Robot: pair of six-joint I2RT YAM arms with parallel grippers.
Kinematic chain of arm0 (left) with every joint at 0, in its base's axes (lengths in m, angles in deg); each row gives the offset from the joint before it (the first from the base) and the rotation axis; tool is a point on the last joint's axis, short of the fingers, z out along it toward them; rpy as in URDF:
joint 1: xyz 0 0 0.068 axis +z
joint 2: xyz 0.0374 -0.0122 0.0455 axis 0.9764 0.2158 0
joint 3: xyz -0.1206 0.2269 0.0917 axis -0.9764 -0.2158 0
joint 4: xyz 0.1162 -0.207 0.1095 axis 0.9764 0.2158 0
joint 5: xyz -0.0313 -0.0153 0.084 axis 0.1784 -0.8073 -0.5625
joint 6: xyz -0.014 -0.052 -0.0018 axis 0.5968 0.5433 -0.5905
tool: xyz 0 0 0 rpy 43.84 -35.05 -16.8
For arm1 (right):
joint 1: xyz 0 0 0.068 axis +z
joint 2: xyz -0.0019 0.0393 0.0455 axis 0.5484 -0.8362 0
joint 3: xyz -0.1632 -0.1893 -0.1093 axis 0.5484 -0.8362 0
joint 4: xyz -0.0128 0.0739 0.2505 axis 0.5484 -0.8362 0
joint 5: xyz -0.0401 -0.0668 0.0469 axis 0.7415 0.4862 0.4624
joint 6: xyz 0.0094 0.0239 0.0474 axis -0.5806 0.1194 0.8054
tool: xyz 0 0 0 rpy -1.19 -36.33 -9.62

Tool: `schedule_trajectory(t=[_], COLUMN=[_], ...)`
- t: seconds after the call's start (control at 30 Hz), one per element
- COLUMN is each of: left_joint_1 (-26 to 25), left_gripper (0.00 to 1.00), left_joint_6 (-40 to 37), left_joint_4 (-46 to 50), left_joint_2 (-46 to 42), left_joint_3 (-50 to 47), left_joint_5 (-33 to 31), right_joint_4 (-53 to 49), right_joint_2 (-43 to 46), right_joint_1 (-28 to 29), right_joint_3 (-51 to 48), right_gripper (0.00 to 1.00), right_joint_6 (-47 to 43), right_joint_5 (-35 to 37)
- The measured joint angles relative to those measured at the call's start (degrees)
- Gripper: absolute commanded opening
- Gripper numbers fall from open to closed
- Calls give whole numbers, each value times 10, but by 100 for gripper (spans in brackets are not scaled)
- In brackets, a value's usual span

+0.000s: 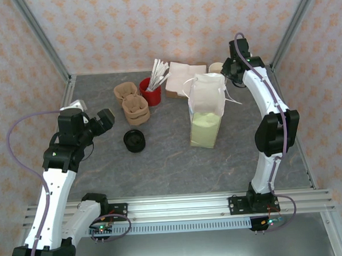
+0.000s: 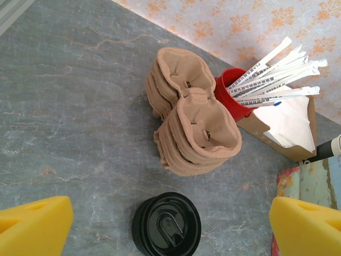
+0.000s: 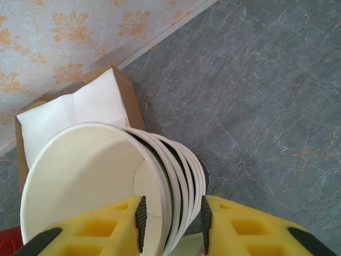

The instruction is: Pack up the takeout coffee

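Right gripper: jaws half-closed astride top cup rim on cup stack, right-rear of bag; hold uncertain. Left gripper: wide open, empty, near lids left of bag. Step, likely: freeing top cup, still unlidded. Next: firm pinch, straight lift.

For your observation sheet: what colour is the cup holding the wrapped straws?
The straw cup is red; the left wrist view shows it best.

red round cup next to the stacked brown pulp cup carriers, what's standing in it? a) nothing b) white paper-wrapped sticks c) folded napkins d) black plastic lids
b: a bundle of white paper-wrapped sticks fans out of the red round cup beside the stacked brown pulp cup carriers.
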Motion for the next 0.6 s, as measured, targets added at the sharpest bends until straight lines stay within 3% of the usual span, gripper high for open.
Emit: schedule_trajectory(t=[0.6], left_joint_1=[0], left_gripper=[96], left_joint_6=[0], left_joint_4=[6], left_joint_2=[0], left_joint_3=[12], left_joint_5=[0], right_joint_4=[6], right_joint_2=[-9], right_joint_1=[0], right_joint_3=[0], right_gripper=[23], right_joint_6=[4], right_joint_5=[-2])
